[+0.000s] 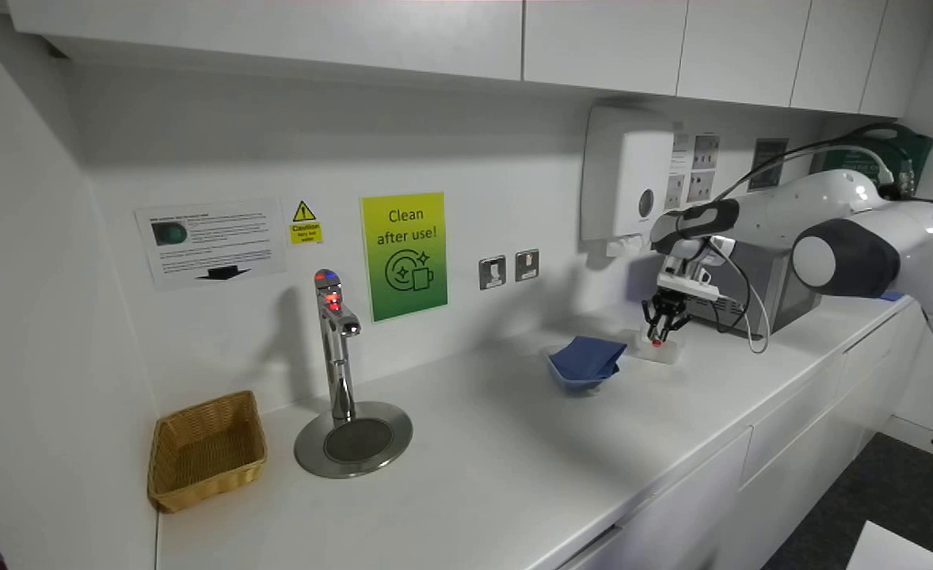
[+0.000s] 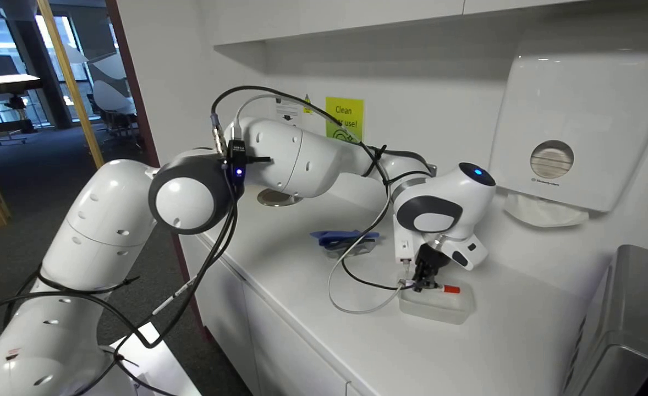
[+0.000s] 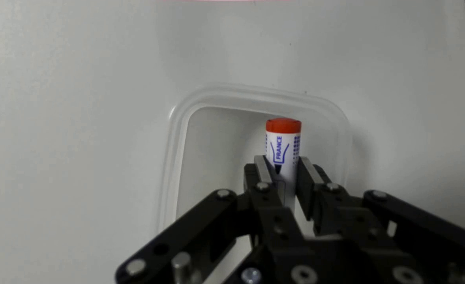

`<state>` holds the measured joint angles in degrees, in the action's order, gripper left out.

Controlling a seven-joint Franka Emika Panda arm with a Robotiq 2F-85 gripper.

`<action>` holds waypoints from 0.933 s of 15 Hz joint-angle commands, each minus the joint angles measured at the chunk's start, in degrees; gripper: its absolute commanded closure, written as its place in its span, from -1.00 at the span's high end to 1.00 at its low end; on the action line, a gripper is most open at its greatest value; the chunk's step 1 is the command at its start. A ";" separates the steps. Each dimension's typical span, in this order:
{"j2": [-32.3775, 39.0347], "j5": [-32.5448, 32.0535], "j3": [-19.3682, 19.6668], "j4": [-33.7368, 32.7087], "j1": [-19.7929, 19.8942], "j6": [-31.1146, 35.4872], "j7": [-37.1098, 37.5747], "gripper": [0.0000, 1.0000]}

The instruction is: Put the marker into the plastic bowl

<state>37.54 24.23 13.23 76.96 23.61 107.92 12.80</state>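
The likeliest failure is involving a bad release: the red end of the white-barrelled marker (image 3: 283, 146) is ending near one wall of the translucent rectangular tub (image 3: 172, 177), so a small sideways error could be catching it on the rim and tipping it onto the countertop (image 1: 466, 475). A knock against that wall could also be twisting the apparently smooth, round barrel loose — the finger pads (image 3: 263, 169) are covering only a short stretch of it. The destination is posing a further hazard: the task may be meaning this tub, or else the blue-tinged plastic bowl (image 1: 577, 385) nearby; there, a folded blue cloth (image 1: 588, 358) would be blocking a clean drop.

The Robotiq gripper (image 3: 286, 169) is pinching the marker — one finger is bearing on each side of the barrel. The red end is projecting beyond the fingertips; the remainder is passing back between the fingers, its far end hidden. In an exterior view the marker (image 2: 451, 289) is lying roughly level at fingertip height, and in the wrist view it is sitting within the tub's outline. The views are not showing whether it is touching the tub's floor.
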 commanded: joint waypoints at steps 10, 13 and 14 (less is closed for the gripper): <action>-0.47 -0.34 -1.66 -0.32 0.18 -0.24 0.84 -0.89; -0.55 -0.31 -1.58 0.14 0.35 0.08 0.53 -0.89; -0.58 -0.25 -1.55 0.17 0.48 0.10 0.47 -0.89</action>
<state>37.80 24.23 12.25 76.62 23.30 107.94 12.80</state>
